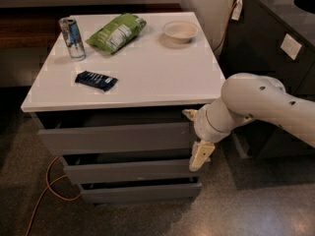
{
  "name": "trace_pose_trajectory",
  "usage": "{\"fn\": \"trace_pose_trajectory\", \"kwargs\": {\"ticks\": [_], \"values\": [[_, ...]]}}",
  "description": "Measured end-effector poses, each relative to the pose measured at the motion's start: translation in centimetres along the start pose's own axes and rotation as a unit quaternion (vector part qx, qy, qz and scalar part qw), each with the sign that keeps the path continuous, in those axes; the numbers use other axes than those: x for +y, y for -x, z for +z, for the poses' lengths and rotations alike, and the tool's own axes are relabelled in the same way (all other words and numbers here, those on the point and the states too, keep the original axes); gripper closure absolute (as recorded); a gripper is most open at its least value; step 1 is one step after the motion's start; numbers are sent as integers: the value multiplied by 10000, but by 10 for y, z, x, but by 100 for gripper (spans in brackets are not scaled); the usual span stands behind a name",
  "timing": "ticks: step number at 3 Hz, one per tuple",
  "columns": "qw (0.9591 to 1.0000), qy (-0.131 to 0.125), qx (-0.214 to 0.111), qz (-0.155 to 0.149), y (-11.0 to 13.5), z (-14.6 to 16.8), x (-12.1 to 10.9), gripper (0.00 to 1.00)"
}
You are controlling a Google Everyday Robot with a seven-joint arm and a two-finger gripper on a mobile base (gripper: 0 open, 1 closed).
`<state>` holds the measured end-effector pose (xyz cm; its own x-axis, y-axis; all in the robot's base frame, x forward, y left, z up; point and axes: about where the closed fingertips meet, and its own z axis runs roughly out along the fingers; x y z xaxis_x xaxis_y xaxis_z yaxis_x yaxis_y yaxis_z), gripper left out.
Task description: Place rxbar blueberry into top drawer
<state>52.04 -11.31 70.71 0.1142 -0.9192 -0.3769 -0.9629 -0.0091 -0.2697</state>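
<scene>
The rxbar blueberry (96,80), a small dark navy bar, lies flat on the white tabletop (162,77) at the front left. The top drawer (113,139) is the uppermost grey front under the tabletop, with a dark gap above it. My gripper (195,134) is at the drawer front's right end, well to the right of and below the bar. Its fingers are spread: one cream fingertip (189,113) sits near the drawer's top edge, the other (201,155) hangs by its bottom edge. It holds nothing.
A silver-blue can (72,38) stands at the back left, a green chip bag (116,32) lies at the back middle, and a pale bowl (180,31) at the back right. Two shallower drawers (128,172) sit below. A dark cabinet (280,43) stands to the right. An orange cable (47,188) lies on the floor.
</scene>
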Motion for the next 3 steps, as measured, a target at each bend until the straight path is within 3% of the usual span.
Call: {"fn": "trace_pose_trajectory", "kwargs": {"ticks": [3], "values": [[9991,-327,-77,-261,-12,61,-35,2]]}}
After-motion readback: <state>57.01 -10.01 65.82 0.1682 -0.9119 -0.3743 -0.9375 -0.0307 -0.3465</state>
